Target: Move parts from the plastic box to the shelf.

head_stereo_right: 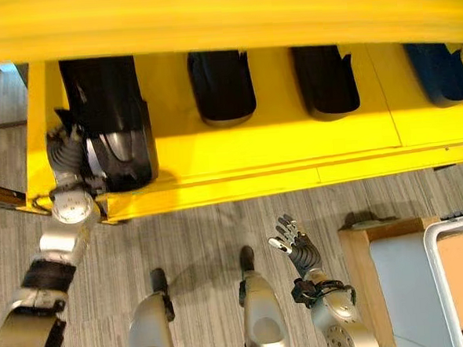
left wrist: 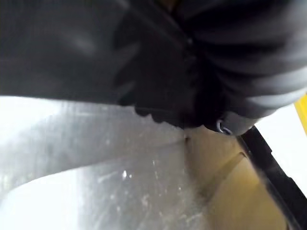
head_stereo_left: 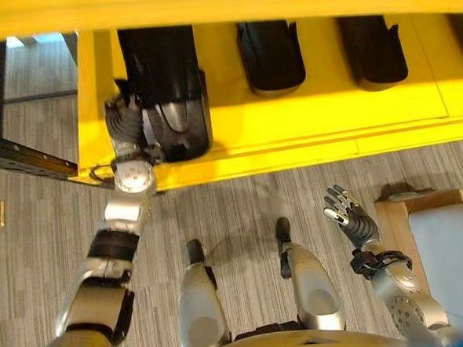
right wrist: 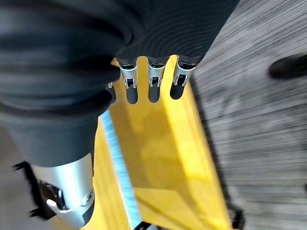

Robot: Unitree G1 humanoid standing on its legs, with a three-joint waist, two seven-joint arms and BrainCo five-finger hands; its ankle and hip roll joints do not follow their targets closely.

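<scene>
Left hand (head_stereo_left: pixel 124 121) at upper left, against a black part (head_stereo_left: pixel 167 87) on the yellow shelf (head_stereo_left: pixel 322 113); finger state unclear. Right hand (head_stereo_left: pixel 346 214) at lower right, fingers relaxed, holding nothing.

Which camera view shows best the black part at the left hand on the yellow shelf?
The right eye view: all but the top of the black part shows on the yellow shelf, the left hand beside it. The left eye view cuts its top too. The left wrist view shows a dark blur.

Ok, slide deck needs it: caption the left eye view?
Left hand at a black part on the yellow shelf; right hand open over the floor.
</scene>
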